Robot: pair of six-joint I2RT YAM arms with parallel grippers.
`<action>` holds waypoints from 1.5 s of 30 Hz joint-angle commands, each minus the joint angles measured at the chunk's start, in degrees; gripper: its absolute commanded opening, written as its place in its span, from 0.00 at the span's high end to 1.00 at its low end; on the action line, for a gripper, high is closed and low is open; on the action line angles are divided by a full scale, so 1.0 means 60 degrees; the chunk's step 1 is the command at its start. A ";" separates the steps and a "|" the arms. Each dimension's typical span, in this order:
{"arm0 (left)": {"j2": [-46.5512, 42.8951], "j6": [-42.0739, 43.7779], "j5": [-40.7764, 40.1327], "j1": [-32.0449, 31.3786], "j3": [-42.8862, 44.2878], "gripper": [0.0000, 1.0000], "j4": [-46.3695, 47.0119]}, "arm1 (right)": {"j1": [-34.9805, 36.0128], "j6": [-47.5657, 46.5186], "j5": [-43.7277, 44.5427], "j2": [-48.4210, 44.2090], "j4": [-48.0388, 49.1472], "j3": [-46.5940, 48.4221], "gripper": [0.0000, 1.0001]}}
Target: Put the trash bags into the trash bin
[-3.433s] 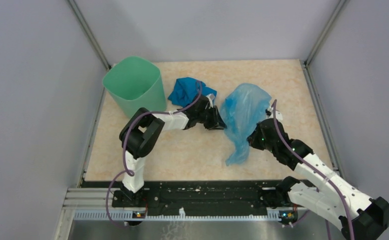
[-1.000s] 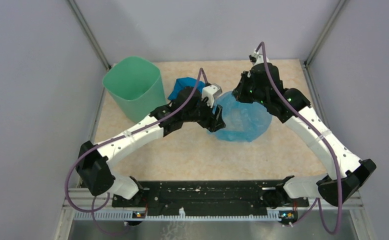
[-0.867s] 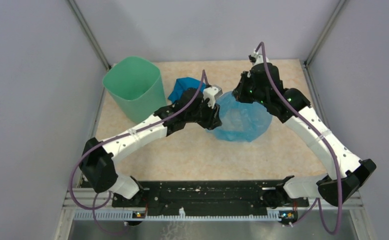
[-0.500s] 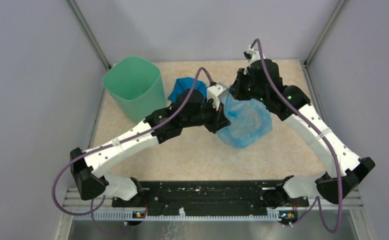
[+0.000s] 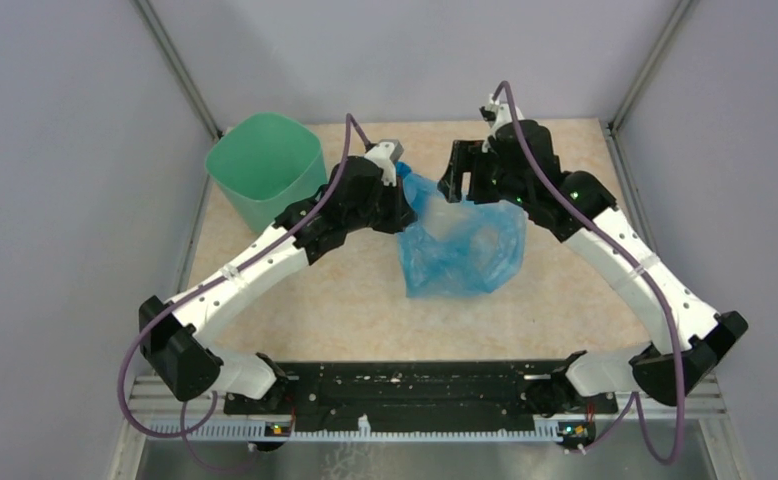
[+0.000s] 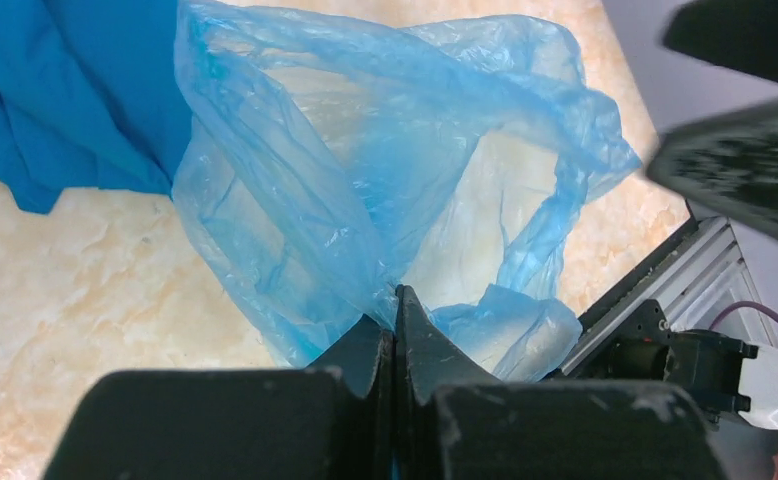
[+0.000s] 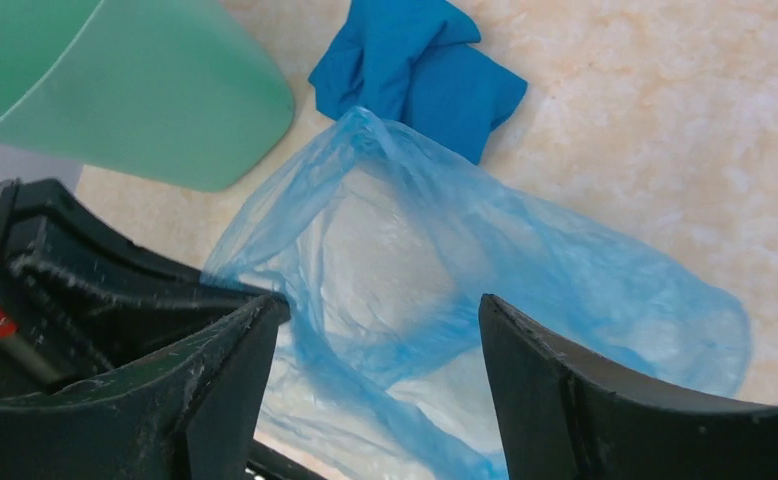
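The trash bag (image 5: 460, 250), thin translucent light-blue film, hangs crumpled over the middle of the table. My left gripper (image 5: 410, 202) is shut on a pinched fold of its upper left edge, and the film bunches at the closed tips (image 6: 395, 300). My right gripper (image 5: 460, 193) stands open just right of that spot. Its fingers (image 7: 380, 305) are spread above the bag (image 7: 465, 260) and grip nothing. The mint-green trash bin (image 5: 265, 172) stands upright at the far left, left of both grippers, and it also shows in the right wrist view (image 7: 115, 80).
A crumpled dark-blue bundle (image 7: 415, 70) lies on the table between the bin and the bag, mostly hidden behind my left arm from above. Grey walls close in the left, far and right sides. A black rail (image 5: 405, 385) runs along the near edge.
My left gripper shut on the bag's edge and pulled it left toward the bin. The right gripper opened and let go. The bag now hangs higher and bunched up.
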 commanded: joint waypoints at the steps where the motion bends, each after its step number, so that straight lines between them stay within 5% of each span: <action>1: -0.0027 -0.0283 0.0371 0.0150 -0.0051 1.00 0.0244 | 0.0082 -0.0210 0.0883 -0.1142 -0.0243 -0.0382 0.24; 7: -0.0090 -0.0316 0.0663 0.0636 -0.0267 1.00 0.0308 | 0.0082 -0.0163 0.1591 -0.2802 -0.0550 -0.1995 0.20; 15: -0.0094 -0.0371 0.1041 0.0906 -0.0413 1.00 0.0484 | 0.0079 -0.0251 0.1355 -0.4227 -0.0400 -0.4109 0.34; 21: -0.0031 -0.0330 0.1220 0.0995 -0.0333 1.00 0.0436 | 0.0078 -0.0273 0.1022 -0.4144 -0.0172 -0.5066 0.48; 37: -0.0017 -0.0283 0.1394 0.1087 -0.0339 1.00 0.0430 | 0.0074 -0.0281 0.1871 -0.3215 0.0927 -0.5589 0.62; 45: -0.0015 -0.0254 0.1430 0.1135 -0.0347 1.00 0.0435 | 0.0079 -0.0153 0.2114 -0.2921 0.0905 -0.5357 0.83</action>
